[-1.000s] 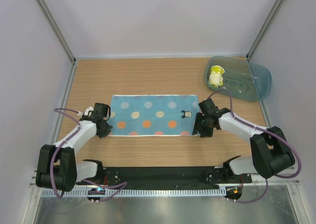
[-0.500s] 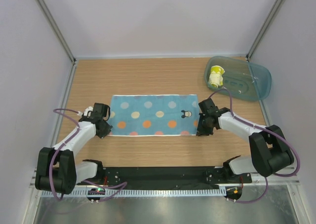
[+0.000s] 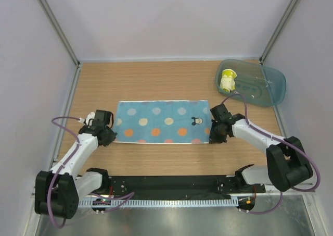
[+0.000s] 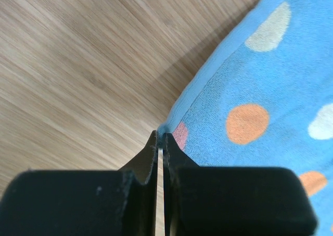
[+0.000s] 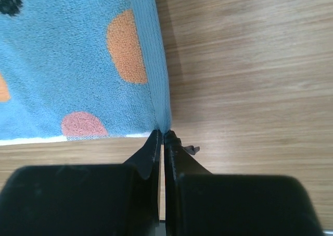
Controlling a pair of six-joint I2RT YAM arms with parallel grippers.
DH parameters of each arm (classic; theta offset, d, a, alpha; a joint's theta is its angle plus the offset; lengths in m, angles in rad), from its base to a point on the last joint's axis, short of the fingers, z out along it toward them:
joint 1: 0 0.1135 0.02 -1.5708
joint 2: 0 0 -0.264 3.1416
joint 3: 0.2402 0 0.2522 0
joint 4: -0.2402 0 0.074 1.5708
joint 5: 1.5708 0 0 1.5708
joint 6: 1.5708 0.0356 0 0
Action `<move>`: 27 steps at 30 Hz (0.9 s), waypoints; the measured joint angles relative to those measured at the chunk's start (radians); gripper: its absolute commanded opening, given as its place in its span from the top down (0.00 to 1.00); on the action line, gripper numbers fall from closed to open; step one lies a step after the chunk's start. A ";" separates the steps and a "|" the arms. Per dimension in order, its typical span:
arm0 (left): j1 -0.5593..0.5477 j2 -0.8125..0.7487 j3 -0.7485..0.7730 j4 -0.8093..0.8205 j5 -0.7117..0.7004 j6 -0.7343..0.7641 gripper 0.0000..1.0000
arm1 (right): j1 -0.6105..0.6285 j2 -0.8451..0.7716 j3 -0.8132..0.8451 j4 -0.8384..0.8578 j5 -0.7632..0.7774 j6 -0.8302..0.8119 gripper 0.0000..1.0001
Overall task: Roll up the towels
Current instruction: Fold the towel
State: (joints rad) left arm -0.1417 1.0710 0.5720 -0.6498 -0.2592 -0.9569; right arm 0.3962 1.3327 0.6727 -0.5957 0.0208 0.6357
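The light blue towel (image 3: 162, 122) with orange and white dots lies flat across the middle of the table. My left gripper (image 3: 107, 137) is shut on its near left corner (image 4: 165, 133). My right gripper (image 3: 215, 137) is shut on its near right corner (image 5: 165, 125). The yellow towel (image 3: 227, 80) sits rolled up in the teal tray (image 3: 265, 85) at the back right. In both wrist views the black fingertips (image 4: 171, 145) pinch the cloth's edge right at the corner.
The translucent teal tray stands at the table's back right corner, against the right wall post. Purple cables loop from both arms. Bare wood (image 3: 156, 82) lies behind the blue towel and more lies in front of it.
The right gripper has closed on the towel's near right corner. Both grippers have shifted only slightly, and the towel has hardly moved.
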 measured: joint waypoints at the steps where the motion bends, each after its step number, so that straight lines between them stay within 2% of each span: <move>1: 0.000 -0.019 0.000 -0.006 0.006 0.000 1.00 | 0.000 -0.016 0.003 -0.014 0.002 0.002 0.99; 17: -0.001 -0.182 -0.011 -0.113 0.142 -0.035 1.00 | 0.000 -0.327 0.019 -0.229 0.038 0.098 0.99; 27: -0.002 -0.267 0.056 -0.240 0.222 -0.039 1.00 | 0.000 -0.470 0.032 -0.368 0.064 0.141 0.99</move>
State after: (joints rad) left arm -0.1440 0.8040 0.6285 -0.8902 -0.0368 -0.9958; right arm 0.3962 0.8623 0.7048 -0.9634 0.0845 0.7765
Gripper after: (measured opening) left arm 0.010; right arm 0.059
